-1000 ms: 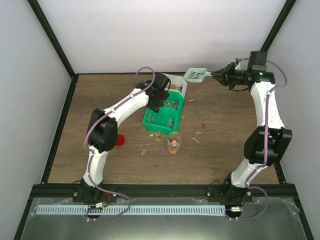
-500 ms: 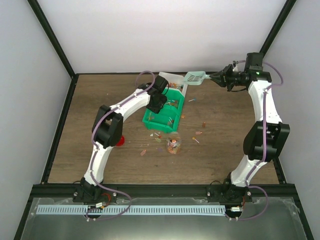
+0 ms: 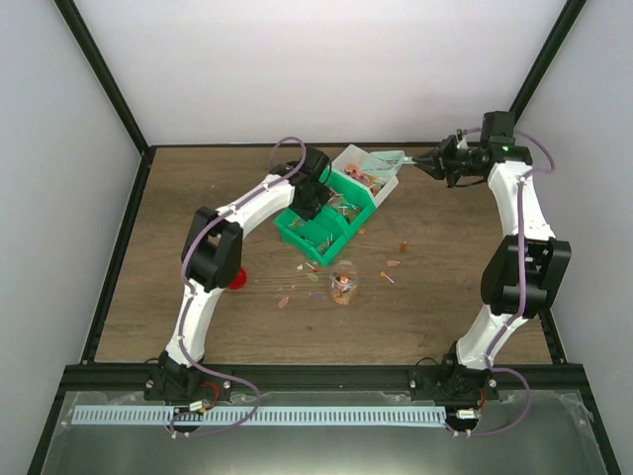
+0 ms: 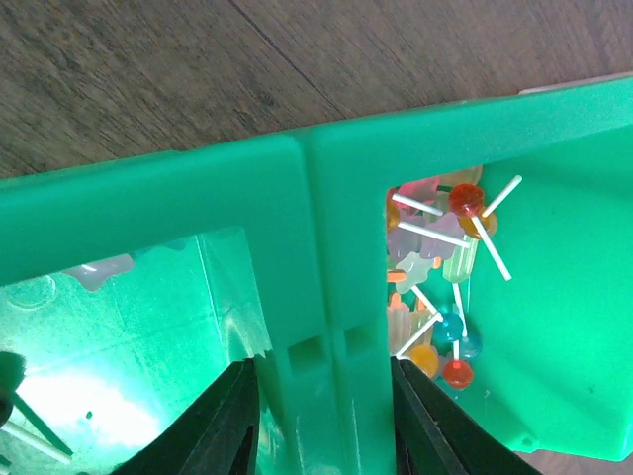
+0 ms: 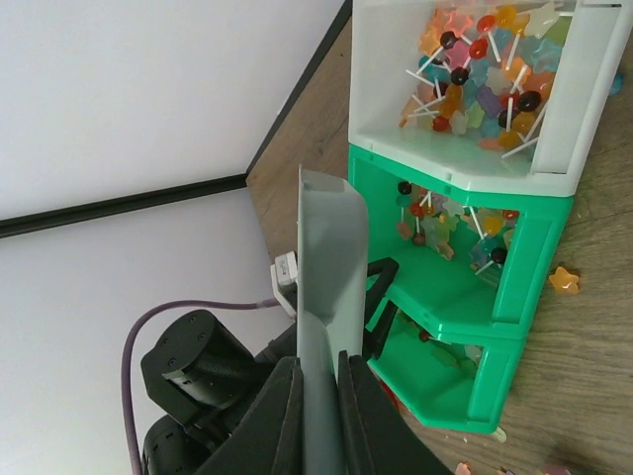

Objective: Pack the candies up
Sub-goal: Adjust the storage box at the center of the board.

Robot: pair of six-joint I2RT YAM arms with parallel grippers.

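Candies (image 3: pixel 368 179) fill a white bin (image 3: pixel 387 184) that is joined to a green bin (image 3: pixel 318 249) at mid table. More candies (image 4: pixel 445 287) lie in the green bin's compartments, and others (image 3: pixel 394 264) are scattered on the wood. My left gripper (image 3: pixel 309 201) is shut on the green bin's dividing wall (image 4: pixel 307 247), one finger on each side. My right gripper (image 3: pixel 435 161) is shut on the handle of the pale blue-green scoop (image 3: pixel 382 158), whose head hangs over the white bin. The right wrist view shows the scoop (image 5: pixel 331 257) edge-on above both bins.
A small clear jar (image 3: pixel 343 287) with some candies in it stands just in front of the green bin. A red lid (image 3: pixel 235 279) lies beside the left arm. Black frame posts and white walls border the wooden table.
My left jaws have closed on the green bin's divider. The joined bins have turned, swinging the white bin rightward under the scoop. The right gripper has moved down with the scoop.
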